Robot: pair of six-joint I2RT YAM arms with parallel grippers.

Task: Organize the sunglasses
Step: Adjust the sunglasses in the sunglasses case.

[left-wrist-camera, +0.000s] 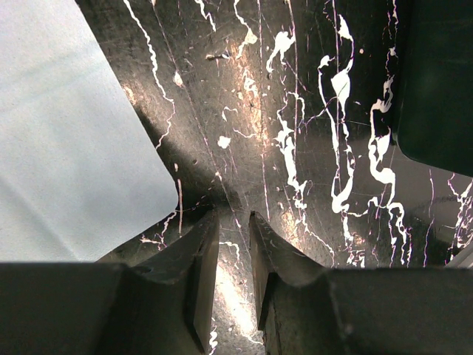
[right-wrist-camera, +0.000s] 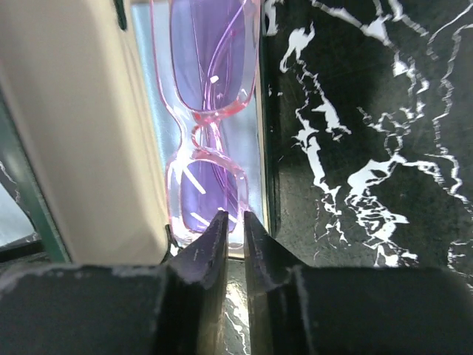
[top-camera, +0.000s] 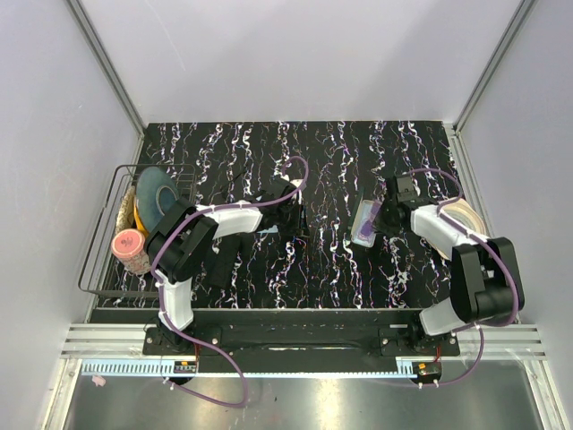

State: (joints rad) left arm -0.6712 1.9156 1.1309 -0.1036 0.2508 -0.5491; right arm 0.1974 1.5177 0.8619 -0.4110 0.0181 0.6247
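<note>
Pink-framed sunglasses (right-wrist-camera: 211, 111) with purple lenses lie folded in an open case, its cream lid (right-wrist-camera: 81, 126) standing to their left. In the top view the sunglasses (top-camera: 367, 226) sit right of the table's centre. My right gripper (right-wrist-camera: 236, 216) is at the near end of the case, just short of the closest lens. Its jaws are closed to a thin gap with nothing between them. It also shows in the top view (top-camera: 387, 218). My left gripper (top-camera: 294, 210) hovers over bare black marbled table. In the left wrist view the left gripper (left-wrist-camera: 234, 222) is closed to a narrow gap and empty.
A wire basket (top-camera: 98, 242) at the left edge holds a blue-grey case (top-camera: 157, 193), a yellow item and a pink cup (top-camera: 130, 244). A cream object (top-camera: 466, 219) lies beside the right arm. A dark object (left-wrist-camera: 436, 74) is at the upper right of the left wrist view.
</note>
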